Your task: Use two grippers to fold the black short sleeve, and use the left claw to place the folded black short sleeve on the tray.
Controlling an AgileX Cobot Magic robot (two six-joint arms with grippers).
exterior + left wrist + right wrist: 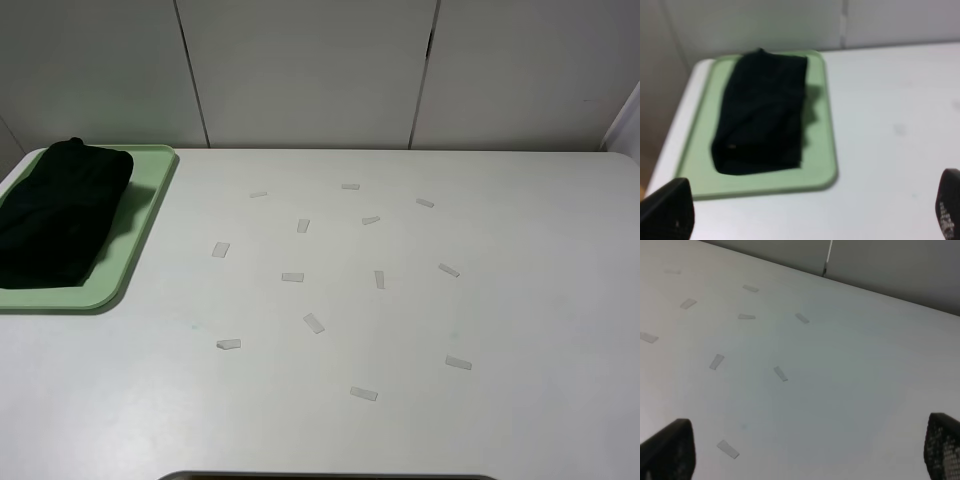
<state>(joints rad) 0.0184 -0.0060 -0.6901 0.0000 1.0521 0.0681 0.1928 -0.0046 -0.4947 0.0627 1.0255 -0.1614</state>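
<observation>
Left gripper point(805, 212): jaws spread wide, nothing between them; only the two dark finger tips show at the edges of the left wrist view, hanging above bare table just in front of the tray.
Right gripper point(805, 452): jaws likewise released and empty, held back and facing the open middle of the table, well apart from the tray.
Arms in the high view: neither arm appears there, so both look pulled back off the work area.
Shirt point(58, 210): folded into a compact black bundle, lying inside the tray toward its far side; no lettering or label shows.
Tray point(140, 225): light green, at the far left corner of the table; a bare strip of its floor shows along the near and right sides of the shirt.
Table point(520, 300): white, with small tape marks point(292, 277) scattered over the middle.
Step in hand: by my reading the placing is done and what is left is clearing away.
How to do it well: keep both jaws released, lift the left gripper straight up and back so no finger catches the bundle or nudges the tray rim, and keep the right one on its own side.
Risk: a low sweep over the tray could drag a fold loose; the bundle's top layers look soft and unpinned.
</observation>
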